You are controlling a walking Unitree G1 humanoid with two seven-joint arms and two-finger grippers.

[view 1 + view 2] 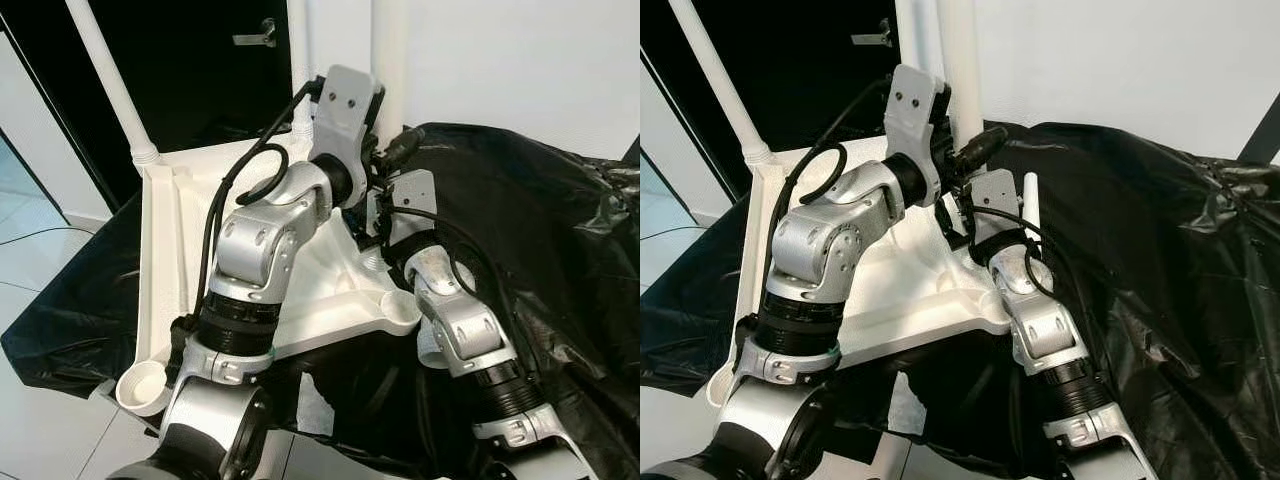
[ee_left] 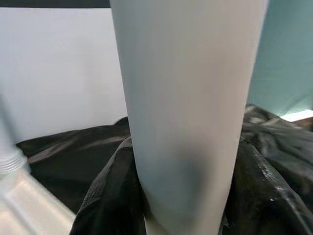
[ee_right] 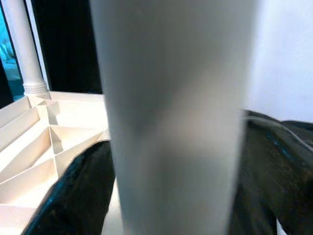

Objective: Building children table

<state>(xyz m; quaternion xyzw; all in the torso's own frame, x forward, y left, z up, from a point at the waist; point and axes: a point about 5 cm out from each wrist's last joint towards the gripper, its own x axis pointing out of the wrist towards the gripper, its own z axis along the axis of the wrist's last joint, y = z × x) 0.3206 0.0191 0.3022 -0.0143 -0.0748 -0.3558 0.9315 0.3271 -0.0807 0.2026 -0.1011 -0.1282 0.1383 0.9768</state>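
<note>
A white plastic table top (image 1: 165,260) lies upside down on a black sheet (image 1: 520,230), its ribbed underside facing up. One white leg (image 1: 110,80) stands in the far left corner and another (image 1: 298,50) rises at the back. Both arms reach to a thick white leg (image 1: 388,50) held up close to the near right corner. My left gripper (image 1: 370,112) is up against this leg (image 2: 188,107), higher on it. My right gripper (image 1: 378,205) is against the same leg (image 3: 171,112) lower down, near its base. Both wrist blocks hide the grip.
An empty round leg socket (image 1: 143,385) sits at the near left corner and another (image 1: 402,310) at the near right. A dark doorway with a handle (image 1: 255,38) is behind, and a white wall (image 1: 520,60) to the right. Tiled floor (image 1: 40,260) lies on the left.
</note>
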